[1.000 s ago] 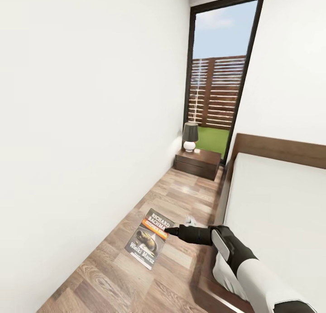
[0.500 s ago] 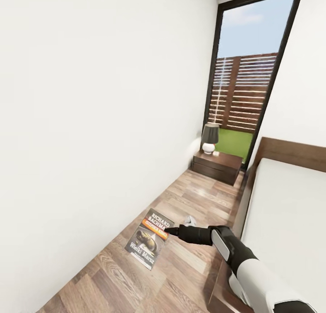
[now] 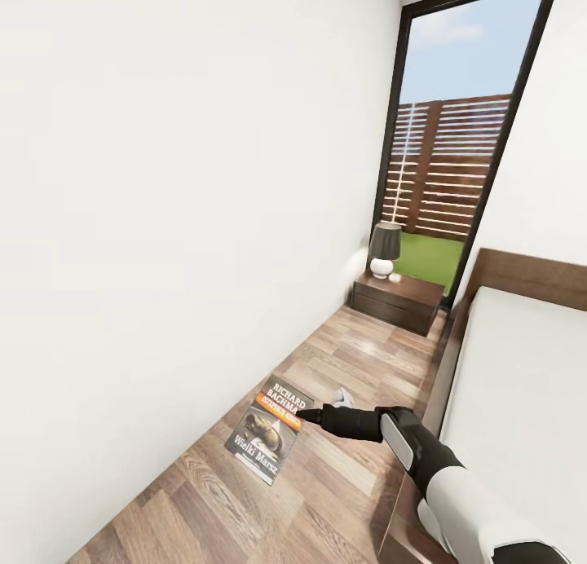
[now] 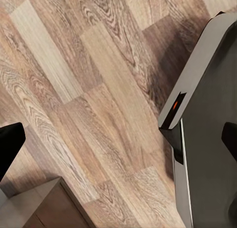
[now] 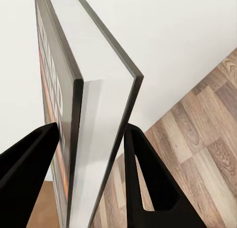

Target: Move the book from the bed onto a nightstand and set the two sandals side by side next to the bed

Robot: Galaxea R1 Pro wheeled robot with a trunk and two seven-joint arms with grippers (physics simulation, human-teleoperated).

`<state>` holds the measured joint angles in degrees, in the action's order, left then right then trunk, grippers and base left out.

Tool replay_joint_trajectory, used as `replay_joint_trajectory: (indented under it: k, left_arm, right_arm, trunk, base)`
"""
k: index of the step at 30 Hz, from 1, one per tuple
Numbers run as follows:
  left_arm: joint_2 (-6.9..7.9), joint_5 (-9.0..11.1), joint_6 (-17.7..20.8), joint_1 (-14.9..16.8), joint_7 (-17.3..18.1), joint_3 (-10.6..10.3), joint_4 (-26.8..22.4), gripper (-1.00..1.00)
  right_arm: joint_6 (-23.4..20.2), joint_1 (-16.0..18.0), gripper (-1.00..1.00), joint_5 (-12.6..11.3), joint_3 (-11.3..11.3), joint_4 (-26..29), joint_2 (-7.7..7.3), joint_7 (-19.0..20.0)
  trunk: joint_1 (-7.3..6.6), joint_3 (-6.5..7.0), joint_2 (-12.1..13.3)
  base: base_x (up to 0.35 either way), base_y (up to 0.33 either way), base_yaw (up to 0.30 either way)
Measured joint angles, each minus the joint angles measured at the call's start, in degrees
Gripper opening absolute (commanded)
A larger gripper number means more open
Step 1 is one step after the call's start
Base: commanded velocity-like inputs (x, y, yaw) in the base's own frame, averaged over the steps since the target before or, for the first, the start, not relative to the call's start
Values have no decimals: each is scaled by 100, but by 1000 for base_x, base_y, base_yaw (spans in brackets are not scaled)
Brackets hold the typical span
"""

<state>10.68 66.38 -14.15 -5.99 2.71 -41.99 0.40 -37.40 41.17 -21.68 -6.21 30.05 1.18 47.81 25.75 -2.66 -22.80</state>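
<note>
Brown wood-plank floor (image 3: 326, 360): runs as a narrow strip between the plain white wall (image 3: 163, 222) and the bed, up to the nightstand.
Book: the thick dark hardcover with an orange band and white lettering (image 3: 270, 430) is held in the air above the planks, cover facing up toward the head camera, well short of the nightstand and off the bed.
Right gripper: the black two-fingered right gripper (image 3: 303, 418) is clamped on the book's edge; in the wrist view its fingers (image 5: 145, 173) press on both covers of the book (image 5: 106, 134), pages between them.
Left gripper: a black fingertip of the left gripper (image 4: 10, 144) shows at the edge of the left wrist view over the planks; I cannot tell whether its fingers are apart or together.
Bed: the low bed with a light-grey mattress (image 3: 522, 385) and dark brown frame lies on the far side of the right arm from the book.
Nightstand: the small dark brown two-drawer nightstand (image 3: 398, 301) stands against the wall beside the headboard, below the tall dark-framed window (image 3: 456, 140).
Lamp: a dark-shaded lamp with a white base (image 3: 385, 249) stands on the nightstand.
Pale object: a small whitish thing (image 3: 342, 398) lies on the floor just beyond the right gripper, toward the nightstand; too small to identify.
</note>
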Motion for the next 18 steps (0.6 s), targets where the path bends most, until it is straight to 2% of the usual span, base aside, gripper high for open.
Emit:
replay_joint_trajectory:
  k: [14, 18]
  left_arm:
    - [-2, 2, 0, 0, 0, -5, 0, 100]
    - [-1, 2, 0, 0, 0, -5, 0, 100]
  right_arm:
    - [11, 0, -100, 0, 0, 0, 2, 0]
    - [12, 0, -100, 0, 0, 0, 4, 0]
  trunk:
    - [0, 0, 0]
    - [0, 0, 0]
  base:
    - [0, 1, 2]
    - [0, 39, 100]
